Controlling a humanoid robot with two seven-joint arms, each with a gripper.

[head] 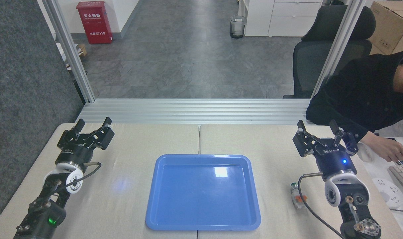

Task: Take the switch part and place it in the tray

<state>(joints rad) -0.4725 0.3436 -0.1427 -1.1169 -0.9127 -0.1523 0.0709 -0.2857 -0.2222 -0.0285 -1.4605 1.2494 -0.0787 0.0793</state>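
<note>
While both tools, left and right, gape empty, the switch lies on the table at the tray's three o'clock.

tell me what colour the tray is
Glossy blue, plain with no pattern. The tray shows clearly in the head view, the only view here.

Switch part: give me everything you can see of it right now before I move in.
The switch part is small, with a whitish plastic body, an orange block in the middle and a silver collar at its far end; the cap is hard to make out. It lies on its side on the table, right of the tray and apart from it. The right arm's black cable crosses in front of it. The right gripper is open, further away, not touching it.
</note>
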